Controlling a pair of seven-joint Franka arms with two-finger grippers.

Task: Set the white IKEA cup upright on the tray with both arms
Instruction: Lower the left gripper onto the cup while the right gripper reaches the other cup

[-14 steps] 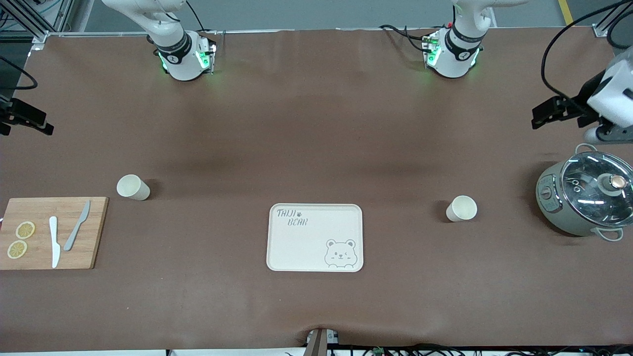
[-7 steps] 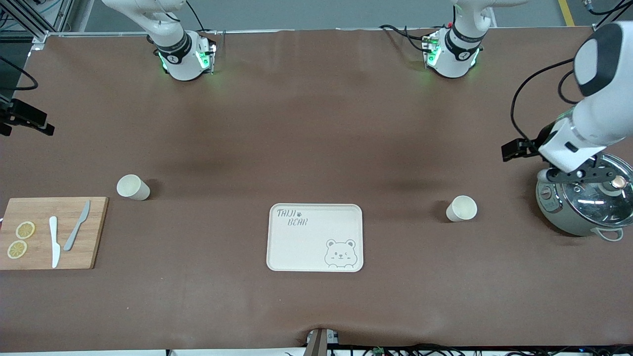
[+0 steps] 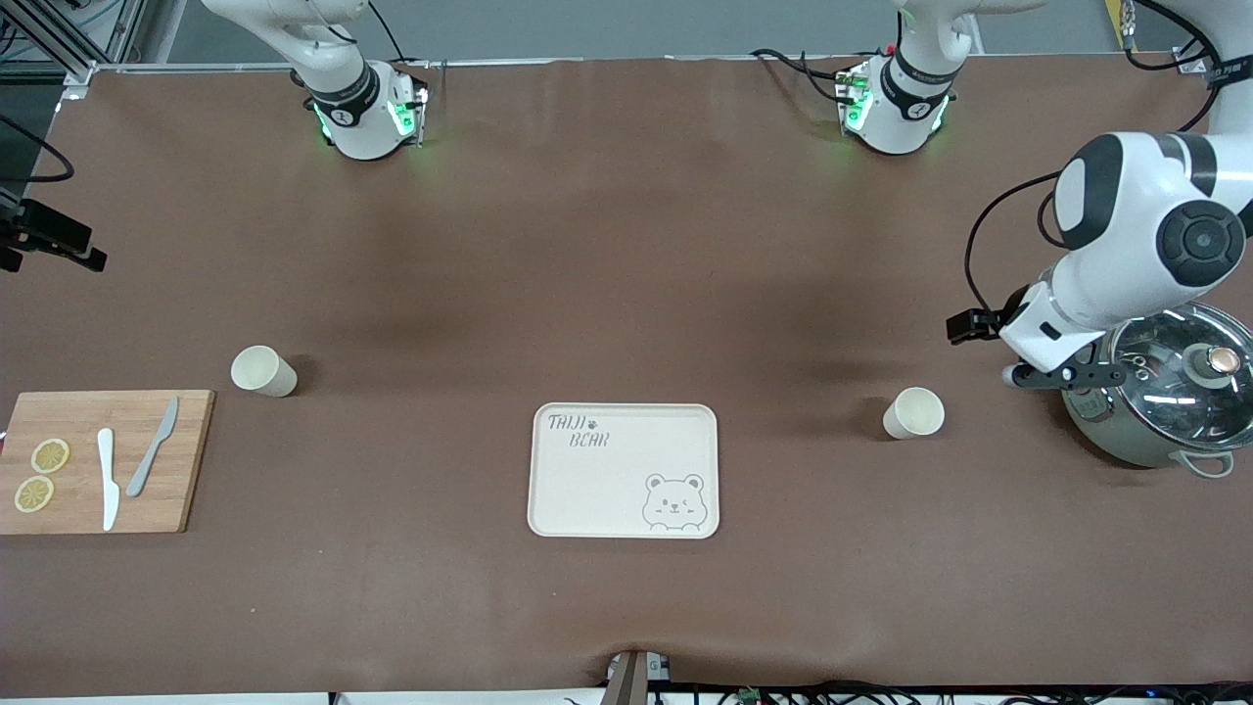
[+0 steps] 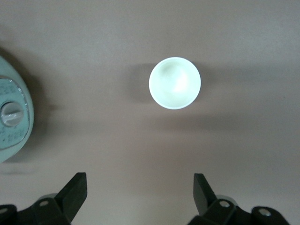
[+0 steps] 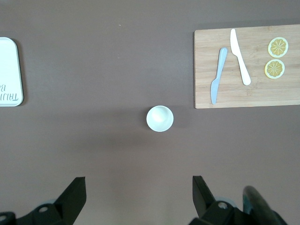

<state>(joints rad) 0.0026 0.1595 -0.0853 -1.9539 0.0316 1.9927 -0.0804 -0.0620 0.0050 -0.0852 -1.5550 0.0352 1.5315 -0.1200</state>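
Note:
The cream tray (image 3: 624, 470) with the bear drawing lies mid-table; its edge shows in the right wrist view (image 5: 9, 70). One white cup (image 3: 914, 412) stands upright between the tray and the left arm's end of the table. My left gripper (image 4: 140, 185) is open and empty in the air, with this cup (image 4: 175, 83) below it and ahead of the fingertips; in the front view it (image 3: 1065, 375) hangs beside the pot. A second white cup (image 3: 262, 371) stands upright toward the right arm's end. My right gripper (image 5: 139, 187) is open and empty, high above that cup (image 5: 160, 118).
A grey-green pot with a glass lid (image 3: 1160, 392) stands at the left arm's end, close under the left arm. A wooden cutting board (image 3: 103, 460) with two knives and lemon slices lies at the right arm's end, nearer the front camera than the second cup.
The left arm has swung in from the table's end and lowered, its gripper now beside the pot and closer to the cup. The right arm and both cups have not moved.

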